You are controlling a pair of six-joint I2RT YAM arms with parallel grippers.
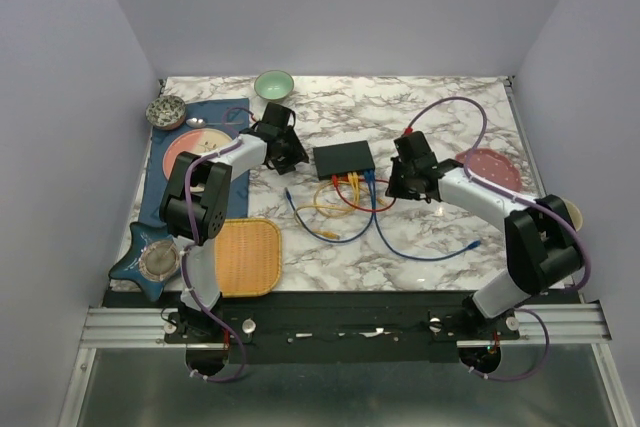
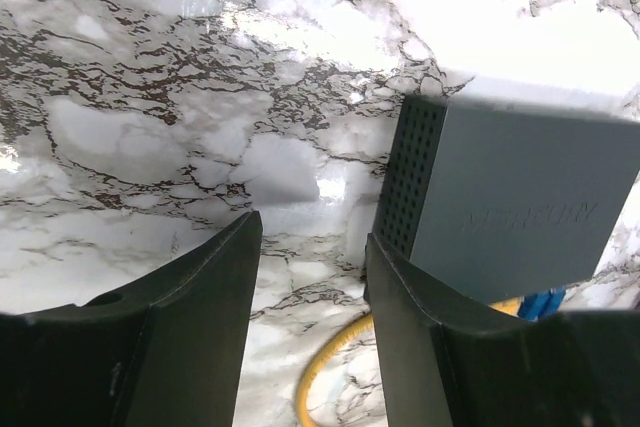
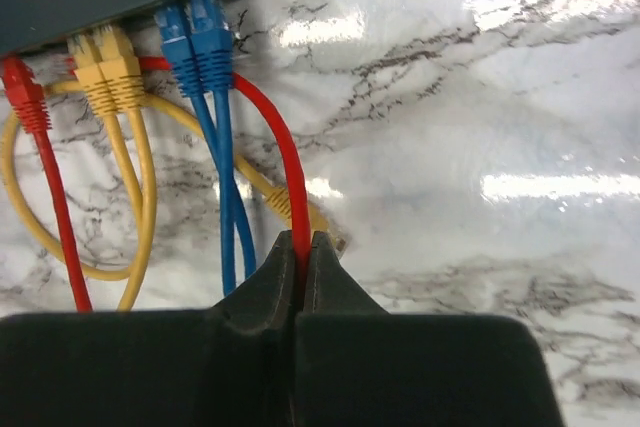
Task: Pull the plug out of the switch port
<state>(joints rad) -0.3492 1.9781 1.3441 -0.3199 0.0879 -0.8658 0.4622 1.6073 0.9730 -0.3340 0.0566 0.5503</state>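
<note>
Extraction is barely begun: your right gripper (image 3: 303, 247) has its fingers pressed together on the red cable (image 3: 272, 137), in front of the switch (image 1: 343, 157) and well short of any plug. That cable curves up behind the blue plugs (image 3: 195, 32) and yellow plugs (image 3: 105, 62) toward the port row (image 1: 348, 175) on the switch's near edge. Which port it ends in is hidden, so it may or may not belong to the red plug (image 3: 22, 92) at the row's left end.

Your left gripper (image 2: 312, 232) is spread and holds nothing, just beside the switch's vented left end.

For the next move, I'd judge you need that left gripper bracing the switch, since a light box would likely slide with the cable. Then pull straight away from the near edge, in line with the plug. A latch tab could resist a pull on the cable alone.

Behind the switch to the left, the green bowl (image 1: 273, 84) looks empty. The woven tray (image 1: 247, 257), in front and left of the switch, holds nothing. The pink plate (image 1: 490, 165), right of the switch, is bare.
</note>
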